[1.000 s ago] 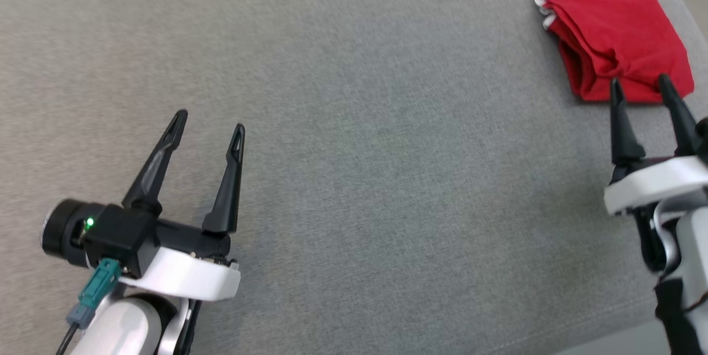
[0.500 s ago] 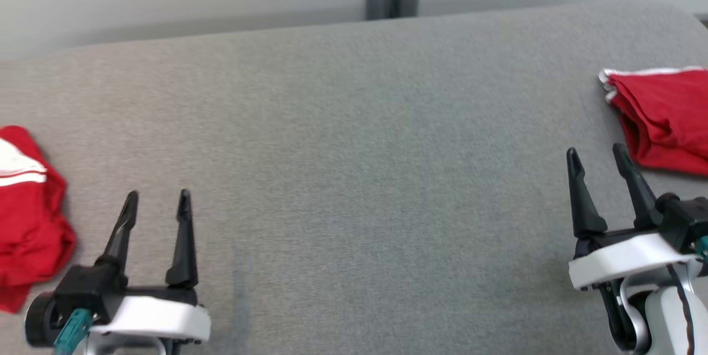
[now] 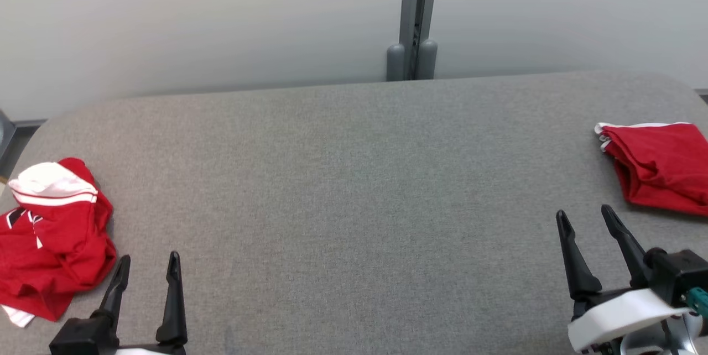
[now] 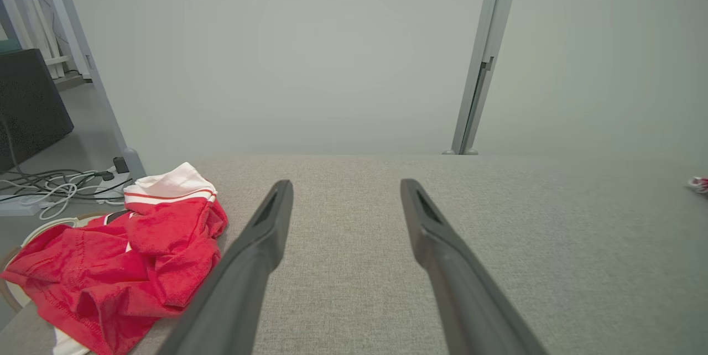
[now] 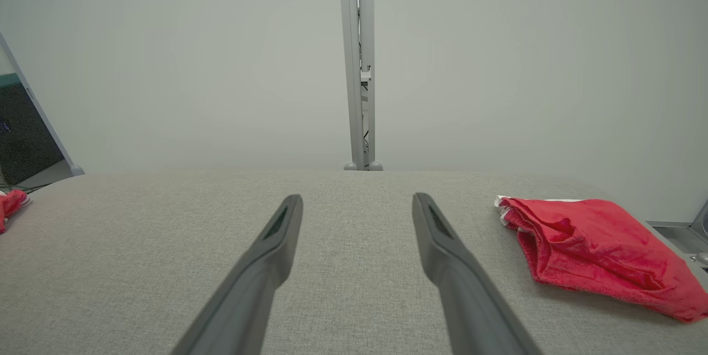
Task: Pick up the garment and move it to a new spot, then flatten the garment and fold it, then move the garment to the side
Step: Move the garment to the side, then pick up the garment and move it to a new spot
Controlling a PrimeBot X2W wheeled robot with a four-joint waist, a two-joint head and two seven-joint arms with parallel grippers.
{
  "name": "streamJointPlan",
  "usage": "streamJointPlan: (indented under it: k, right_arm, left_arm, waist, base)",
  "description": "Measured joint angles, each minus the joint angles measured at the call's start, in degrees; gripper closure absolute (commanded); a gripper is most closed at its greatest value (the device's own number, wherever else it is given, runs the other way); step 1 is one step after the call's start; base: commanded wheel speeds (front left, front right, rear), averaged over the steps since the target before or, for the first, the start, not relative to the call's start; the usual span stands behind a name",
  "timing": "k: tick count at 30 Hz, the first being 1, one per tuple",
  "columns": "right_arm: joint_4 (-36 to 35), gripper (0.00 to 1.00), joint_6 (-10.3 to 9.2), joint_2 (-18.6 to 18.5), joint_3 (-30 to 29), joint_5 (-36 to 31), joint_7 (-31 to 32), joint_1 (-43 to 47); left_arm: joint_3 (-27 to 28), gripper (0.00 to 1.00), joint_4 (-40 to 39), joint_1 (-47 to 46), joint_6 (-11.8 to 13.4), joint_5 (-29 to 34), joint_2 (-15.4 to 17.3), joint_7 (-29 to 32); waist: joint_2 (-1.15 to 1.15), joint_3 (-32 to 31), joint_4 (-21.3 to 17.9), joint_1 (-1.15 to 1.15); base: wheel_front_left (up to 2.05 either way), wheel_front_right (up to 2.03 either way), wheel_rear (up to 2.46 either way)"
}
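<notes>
Our head view has lifted since a second ago. The pale wall (image 3: 221, 23) and a grey post (image 3: 414, 17) now stand beyond the far edge of the grey tabletop (image 3: 354, 189). The whole picture has shifted, so this is the camera's move and not the things'.

Our left hand (image 3: 149, 258) is held over the tabletop with its two dark fingers spread wide and nothing between them. Just to its left, close beside the outer finger, lies the crumpled garment (image 3: 52, 239). It is red with white bands and sits in a loose heap at the tabletop's edge. A second ago it was outside our view.

Our right hand (image 3: 584, 212) is likewise wide open and holds nothing. The folded garment (image 3: 661, 164), red with a white hem, lies flat ahead of this hand and to its right. It is near the fingertips but apart from them, whereas a second ago those tips overlapped its near edge in the picture.
</notes>
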Motion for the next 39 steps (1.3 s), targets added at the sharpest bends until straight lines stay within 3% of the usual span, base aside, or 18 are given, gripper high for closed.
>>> streamJointPlan:
  k: [21,39]
  right_arm:
    - [-5.33,0.0,0.0,0.02,-0.42,-0.51,3.31,5.27]
    - [-6.49,0.0,0.0,0.45,-1.46,-0.38,3.58,6.46]
  left_arm:
    - [-1.0,0.0,-0.23,3.02,0.32,-0.64,0.8,1.47]
    - [-1.76,0.0,0.24,2.07,0.3,-0.89,0.87,1.97]
  waist:
    - [0.0,-2.64,-1.91,0.0]
    - [0.0,-2.73,0.15,0.0]
  base:
    - [0.0,0.0,0.0]
    - [0.0,0.0,0.0]
